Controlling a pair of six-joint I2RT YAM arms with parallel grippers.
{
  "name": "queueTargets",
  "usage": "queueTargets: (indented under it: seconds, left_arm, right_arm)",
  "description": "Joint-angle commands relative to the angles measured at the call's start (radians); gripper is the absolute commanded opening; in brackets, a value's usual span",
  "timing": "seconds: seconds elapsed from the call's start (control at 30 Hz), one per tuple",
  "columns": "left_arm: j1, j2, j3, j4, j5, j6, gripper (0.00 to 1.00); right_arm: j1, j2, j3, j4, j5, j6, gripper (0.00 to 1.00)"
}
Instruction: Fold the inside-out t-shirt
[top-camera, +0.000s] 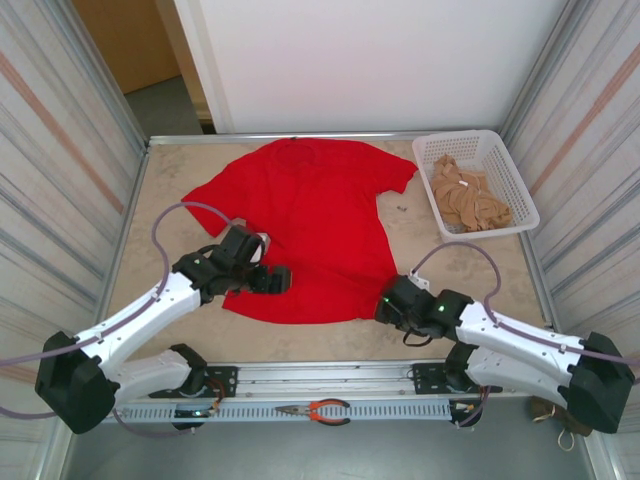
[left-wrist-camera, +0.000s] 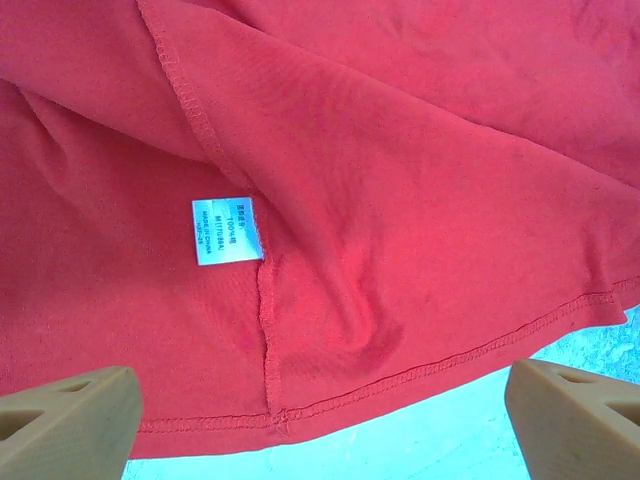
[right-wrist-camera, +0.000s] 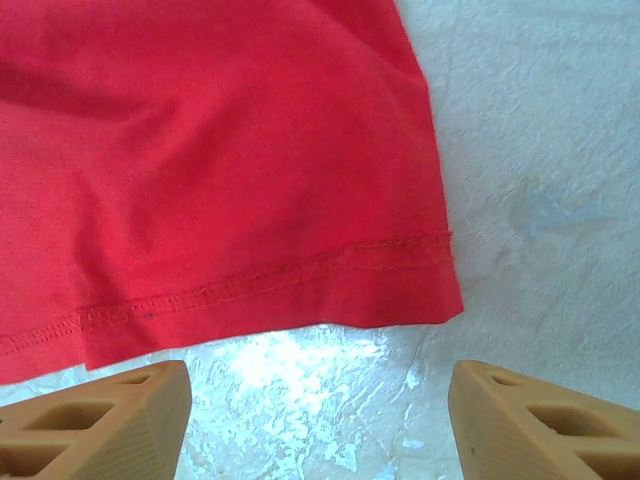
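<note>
The inside-out t-shirt (top-camera: 300, 215) lies spread flat on the table, bright red, collar at the far side and hem toward me. My left gripper (top-camera: 272, 277) hovers open at the hem's near-left part. In the left wrist view the t-shirt (left-wrist-camera: 400, 200) shows its raised side seam and a white care label (left-wrist-camera: 222, 228), and the left gripper (left-wrist-camera: 320, 400) has nothing between its tan fingers. My right gripper (top-camera: 386, 304) stands open just off the hem's near-right corner. In the right wrist view the t-shirt (right-wrist-camera: 200, 150) ends in that corner, and bare table lies inside the right gripper (right-wrist-camera: 318, 390).
A white basket (top-camera: 522, 214) at the far right holds a tan garment (top-camera: 465, 196). Red-handled pliers (top-camera: 316, 410) lie on the rail in front of the arm bases. Striped panels in metal frames fence the table on both sides. Bare tabletop (top-camera: 440, 250) runs between the shirt and the basket.
</note>
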Motion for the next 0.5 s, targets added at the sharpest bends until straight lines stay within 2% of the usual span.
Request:
queueTargets:
  seconds: [0.0, 0.1, 0.23, 0.47]
  left_arm:
    - [0.010, 0.004, 0.001, 0.007, 0.021, 0.008, 0.94]
    - [0.011, 0.004, 0.000, 0.008, 0.023, 0.005, 0.94]
    - [0.010, 0.001, 0.000, 0.008, 0.022, 0.004, 0.94]
    - [0.011, -0.005, 0.002, 0.002, 0.015, 0.005, 0.94]
  right_arm:
    - [-0.034, -0.021, -0.017, 0.064, -0.026, 0.047, 0.59]
    - [-0.050, -0.005, -0.014, 0.096, -0.048, 0.043, 0.51]
    - [-0.050, 0.035, -0.010, 0.123, -0.063, 0.047, 0.49]
    - [-0.050, 0.074, -0.019, 0.137, -0.059, 0.065, 0.58]
